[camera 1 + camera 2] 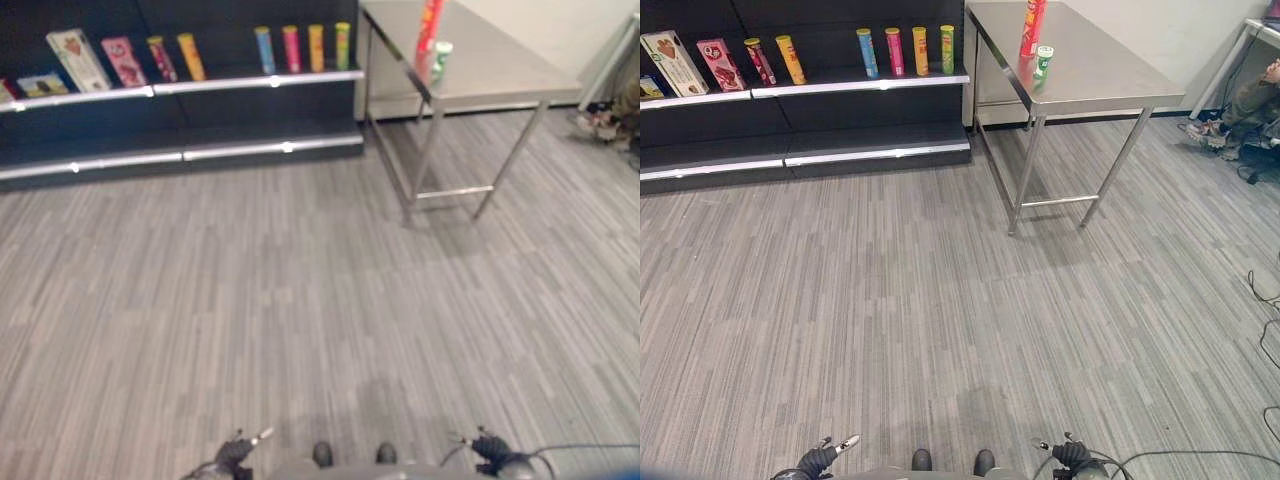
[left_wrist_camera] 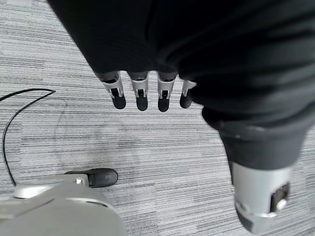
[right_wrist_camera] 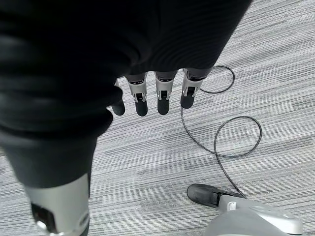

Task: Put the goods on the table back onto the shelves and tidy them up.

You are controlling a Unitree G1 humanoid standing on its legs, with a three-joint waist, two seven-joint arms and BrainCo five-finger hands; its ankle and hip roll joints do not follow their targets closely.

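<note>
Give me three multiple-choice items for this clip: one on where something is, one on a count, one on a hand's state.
1. Where does the green can stand?
A. on the floor
B. on the steel table beside the tall red tube
C. on the lower shelf

2. How many upright tubes stand grouped at the upper shelf's right end?
A. four
B. one
C. seven

3. What are the left hand and right hand doing?
A. each holds a tube
B. both grip the table
C. both hang open above the floor, holding nothing

Answers: 1 B, can and tube stand together on the tabletop; 2 A, blue, pink, orange, green; 3 C, fingers straight over bare floor.
</note>
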